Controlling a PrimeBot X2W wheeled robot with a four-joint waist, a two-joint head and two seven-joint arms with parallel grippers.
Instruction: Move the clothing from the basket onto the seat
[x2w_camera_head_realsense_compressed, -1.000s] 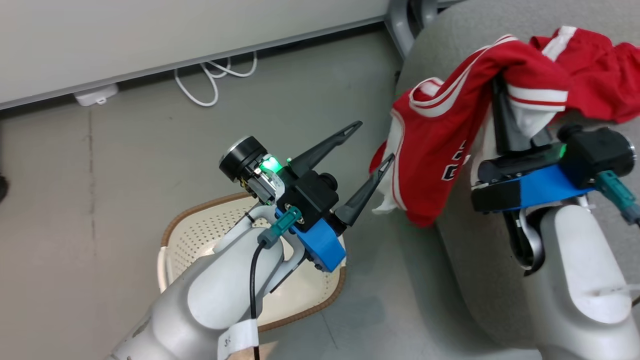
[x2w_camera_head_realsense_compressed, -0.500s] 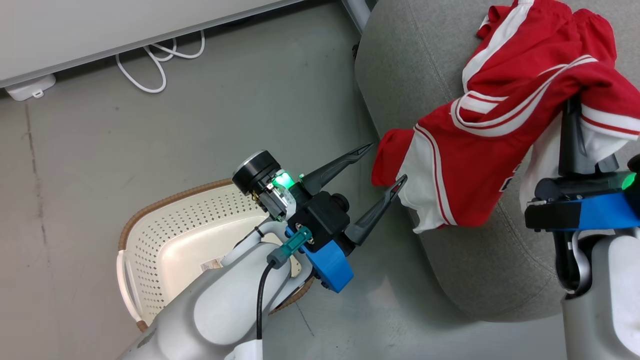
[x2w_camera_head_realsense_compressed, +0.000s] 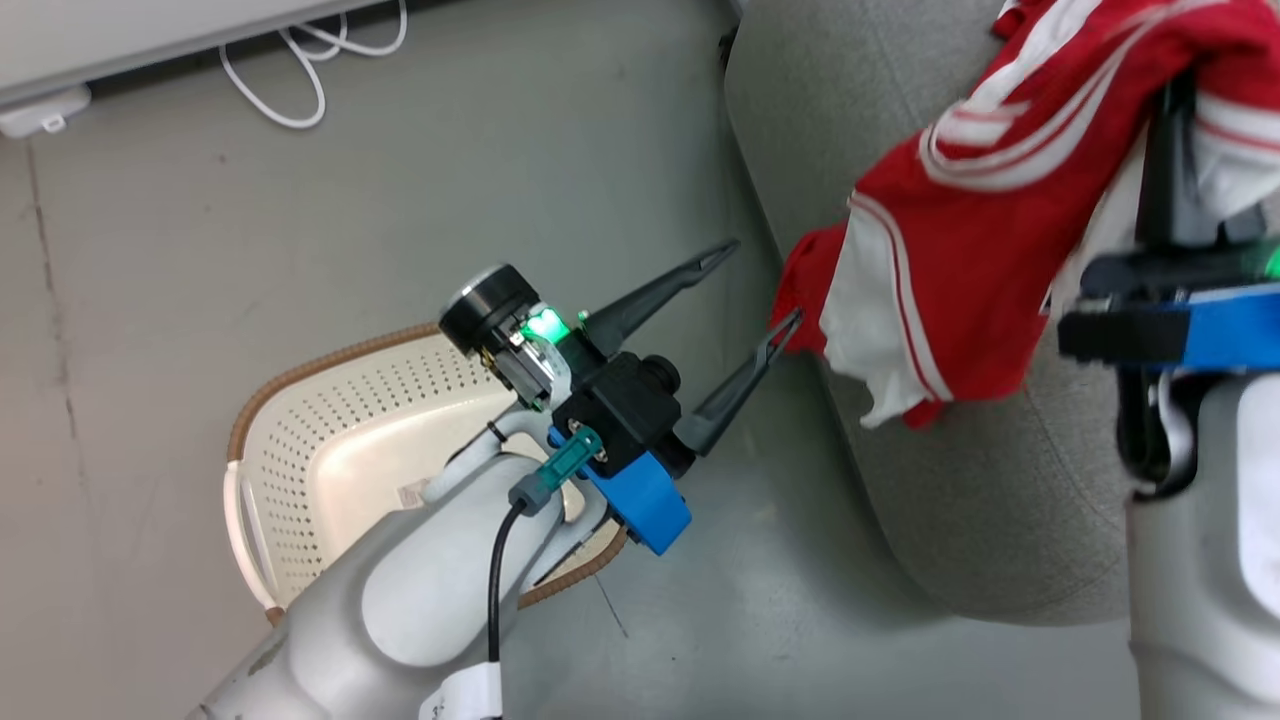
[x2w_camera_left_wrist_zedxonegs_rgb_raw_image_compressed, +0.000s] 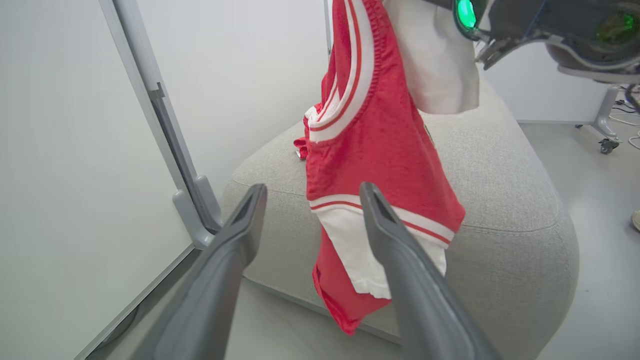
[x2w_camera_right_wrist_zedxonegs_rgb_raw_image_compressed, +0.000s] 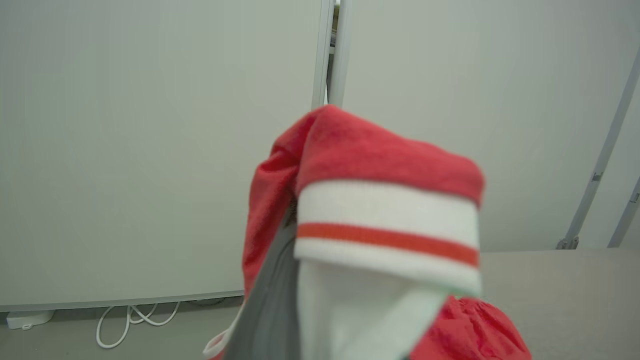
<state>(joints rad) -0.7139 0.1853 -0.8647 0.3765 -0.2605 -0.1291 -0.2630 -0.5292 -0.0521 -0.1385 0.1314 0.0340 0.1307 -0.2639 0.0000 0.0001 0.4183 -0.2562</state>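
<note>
Clothing (x2w_camera_head_realsense_compressed: 960, 250): bright red thin sports garment with white stripes and trim, draped over the right gripper (x2w_camera_head_realsense_compressed: 1166, 140). It hangs above the near edge of the seat (x2w_camera_head_realsense_compressed: 960, 520), a large grey fabric-upholstered cushion with rounded edges. The lower hem dangles down the cushion's side. A further scrap of red lies on the cushion top behind it; same garment or a second one, cannot tell.

Basket (x2w_camera_head_realsense_compressed: 300, 372): cream-white perforated plastic with a brown woven-look rim. It sits on the floor (x2w_camera_head_realsense_compressed: 300, 200) beside the seat, partly under the left forearm (x2w_camera_head_realsense_compressed: 430, 590). No red in the part that shows.

Step, as judged: carry phase. The garment is over the seat but not yet laid down. The next move calls for taking the hanging hem further in over the cushion. The right fingers should then part so the cloth settles flat rather than sliding off the edge.

Right fingers (x2w_camera_right_wrist_zedxonegs_rgb_raw_image_compressed: 272, 300): together, cloth pinched and folded over them. Left gripper (x2w_camera_head_realsense_compressed: 766, 280): fingers (x2w_camera_left_wrist_zedxonegs_rgb_raw_image_compressed: 235, 240) wide apart, holding nothing. One tip sits at the hanging hem, contact uncertain.
</note>
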